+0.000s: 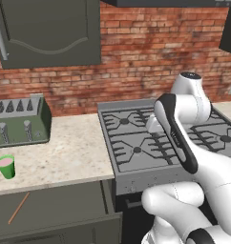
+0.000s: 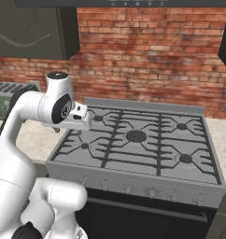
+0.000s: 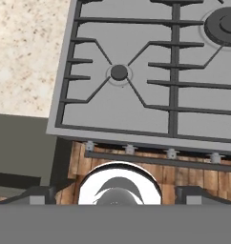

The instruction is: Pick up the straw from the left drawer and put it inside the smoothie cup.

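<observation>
While straw lies in open left drawer, pincer state cannot be told.

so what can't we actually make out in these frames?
- Gripper: in the right base view the arm's wrist covers it, so open or shut can't be told.
- Drawer: left base view, cut off by the bottom edge.
- Toaster: right base view, mostly behind the arm.

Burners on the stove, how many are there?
5 on the stove: front left, back left, a big one in the middle, back right, front right. The arm may hide something at the left edge.
</observation>
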